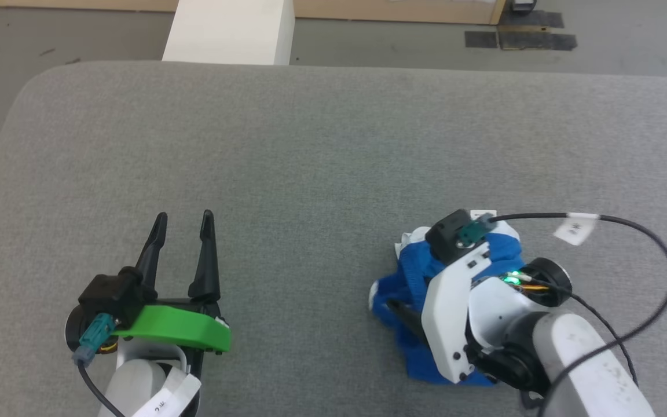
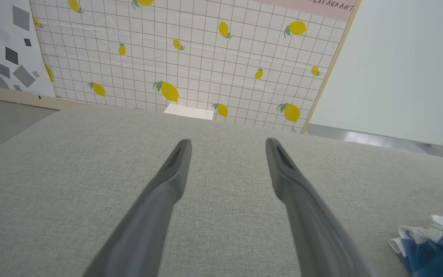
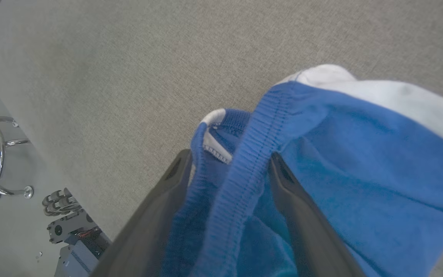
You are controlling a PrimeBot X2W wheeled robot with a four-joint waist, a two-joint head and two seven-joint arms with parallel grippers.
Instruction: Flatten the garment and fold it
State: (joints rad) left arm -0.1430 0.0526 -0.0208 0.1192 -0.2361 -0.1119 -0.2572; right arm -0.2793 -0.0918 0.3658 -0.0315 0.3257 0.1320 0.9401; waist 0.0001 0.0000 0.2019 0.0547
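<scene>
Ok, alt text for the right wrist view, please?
The right end effector, its two dark fingers spread apart, straddles the ribbed waistband of crumpled bright blue shorts with white trim. The shorts lie bunched on a grey woven fabric surface.

The garment [image 3: 360,165] is soft ribbed-knit cloth, and the grey surface [image 1: 310,145] is matt woven fabric.

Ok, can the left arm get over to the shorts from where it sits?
Probably yes: bare grey surface lies between the left gripper and the shorts. The right gripper is over their left part, so take care not to hit it.
</scene>
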